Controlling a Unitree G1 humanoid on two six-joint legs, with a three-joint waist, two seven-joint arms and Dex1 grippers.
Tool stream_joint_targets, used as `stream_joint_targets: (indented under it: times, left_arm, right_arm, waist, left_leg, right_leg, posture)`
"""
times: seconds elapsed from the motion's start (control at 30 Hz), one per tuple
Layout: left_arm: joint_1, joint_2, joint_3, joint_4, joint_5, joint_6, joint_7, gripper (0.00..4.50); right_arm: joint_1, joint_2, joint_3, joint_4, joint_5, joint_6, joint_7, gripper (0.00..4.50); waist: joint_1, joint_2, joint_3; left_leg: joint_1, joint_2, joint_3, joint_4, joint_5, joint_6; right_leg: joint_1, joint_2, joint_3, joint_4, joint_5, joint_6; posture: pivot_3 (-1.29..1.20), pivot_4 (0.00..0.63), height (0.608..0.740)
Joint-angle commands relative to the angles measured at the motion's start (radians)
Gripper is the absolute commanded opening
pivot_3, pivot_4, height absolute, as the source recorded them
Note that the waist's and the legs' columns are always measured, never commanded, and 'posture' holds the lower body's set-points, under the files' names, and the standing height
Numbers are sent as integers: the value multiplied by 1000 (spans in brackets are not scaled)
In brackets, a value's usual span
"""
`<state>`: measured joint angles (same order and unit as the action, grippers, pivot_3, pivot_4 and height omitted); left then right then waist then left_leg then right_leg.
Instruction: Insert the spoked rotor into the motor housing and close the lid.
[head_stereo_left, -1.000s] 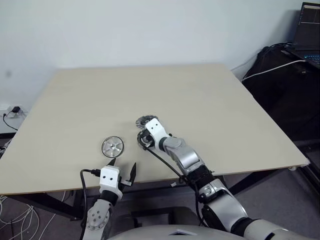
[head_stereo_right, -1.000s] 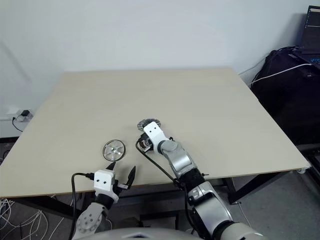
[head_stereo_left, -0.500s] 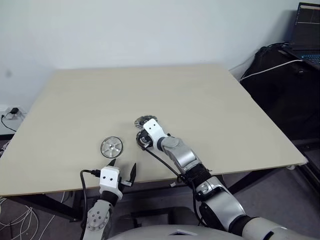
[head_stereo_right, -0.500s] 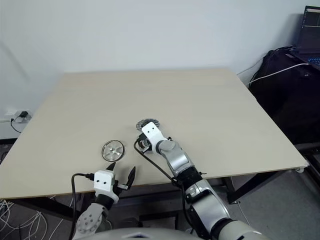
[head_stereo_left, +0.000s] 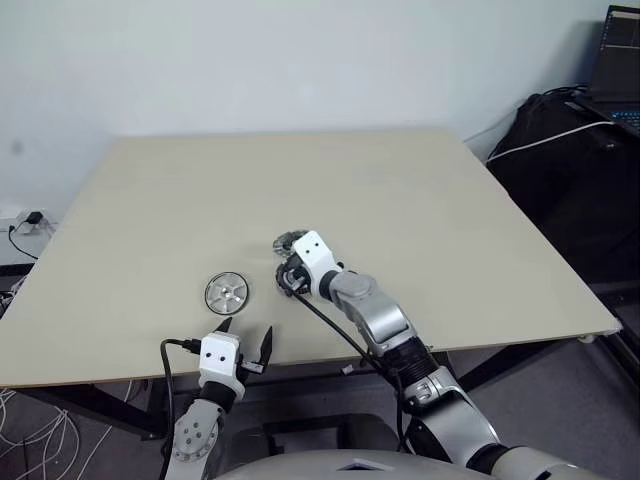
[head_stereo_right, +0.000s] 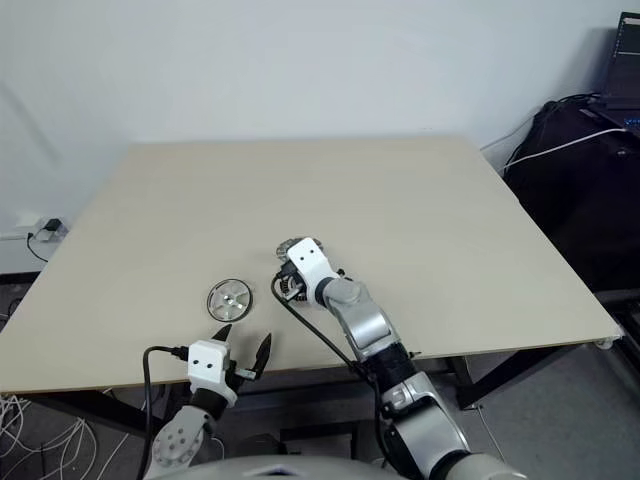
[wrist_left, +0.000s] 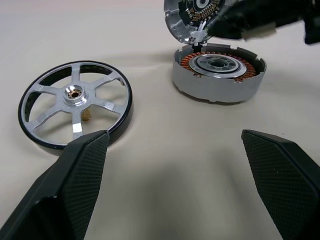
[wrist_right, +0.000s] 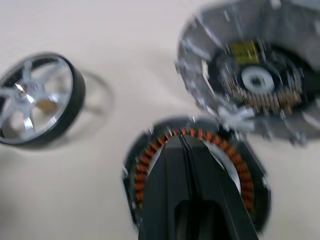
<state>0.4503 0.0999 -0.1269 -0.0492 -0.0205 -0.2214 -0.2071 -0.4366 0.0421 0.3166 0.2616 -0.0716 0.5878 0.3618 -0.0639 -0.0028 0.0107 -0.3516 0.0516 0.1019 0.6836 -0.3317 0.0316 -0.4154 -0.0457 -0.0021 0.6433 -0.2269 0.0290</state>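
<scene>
The spoked rotor (wrist_left: 75, 107), a bright silver wheel with a dark rim, lies flat on the table to the left of the motor housing (wrist_left: 218, 70). The housing's copper windings face up. Just behind the housing the grey lid (wrist_left: 192, 15) stands tilted, its dark ribbed face toward me. My right gripper (wrist_right: 182, 137) is shut, hovering over the housing (wrist_right: 150, 160) with its tips by the lid's (wrist_right: 250, 75) lower edge. I cannot tell whether it touches the lid. My left gripper (head_stereo_left: 243, 335) is open at the table's near edge, just short of the rotor (head_stereo_left: 226, 292).
The wooden table (head_stereo_left: 400, 180) stretches wide and bare beyond the parts. Off its right side are a black bag (head_stereo_left: 560, 140) with a white cable and a laptop (head_stereo_left: 620, 50). Cables lie on the floor at the left.
My right hand has lifted slightly over the housing, near the tilted lid. The rotor, the housing and my left gripper have stayed where they were.
</scene>
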Motion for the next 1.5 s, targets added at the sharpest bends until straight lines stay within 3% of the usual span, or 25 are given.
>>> stream_joint_targets:
  times: [0.03, 0.2, 0.47, 0.6, 1.03, 1.5]
  left_arm:
    - [-13, -1, 0, -34, -8, -8, -3, 4500]
    - [-8, -26, 40, -51, -54, 28, 27, 4500]
    - [11, -119, 165, -165, -429, 191, -21, 4500]
    - [-1, -130, 209, -185, -499, 229, -13, 4500]
    - [-147, -124, 318, -166, -549, 343, 74, 4500]
    - [-177, -114, 304, -143, -542, 490, 74, 4500]
  right_arm:
    - [3, -7, -20, -77, 13, 6, -8, 12]
    - [59, -31, -30, -173, 31, 20, 2, 12]
    - [238, -95, -25, -372, 69, 99, 15, 12]
    - [308, -110, -18, -437, 79, 135, 1, 12]
    - [355, -111, -16, -482, 91, 151, -48, 12]
    - [388, -177, 1, -555, 152, 112, 29, 12]
  waist:
    - [-1, 0, 0]
    - [-1, 0, 0]
    - [2, -2, 1]
    - [1, -3, 1]
    - [4, -9, -1]
    - [4, -10, -1]
  left_leg:
    - [0, 0, 0, 0, 0, 0]
    - [0, 0, 0, 0, 0, 0]
    - [0, 1, 0, 0, 0, 1]
    - [0, 0, -1, 0, 0, 1]
    - [0, -1, -1, 1, 0, 0]
    - [1, -1, -2, 1, 0, 0]
  right_leg:
    - [0, 0, 0, 0, 0, 0]
    - [0, 0, 0, 0, 0, 0]
    - [0, -1, 0, -1, 0, 0]
    - [0, 0, 0, 0, -3, 4]
    - [2, 0, 0, -1, -1, 1]
    - [2, 0, 0, -1, -3, 4]
  posture:
    - [0, 0, 740]
    - [0, 0, 740]
    - [0, 0, 740]
    - [0, 0, 740]
    - [0, 0, 740]
    - [0, 0, 740]
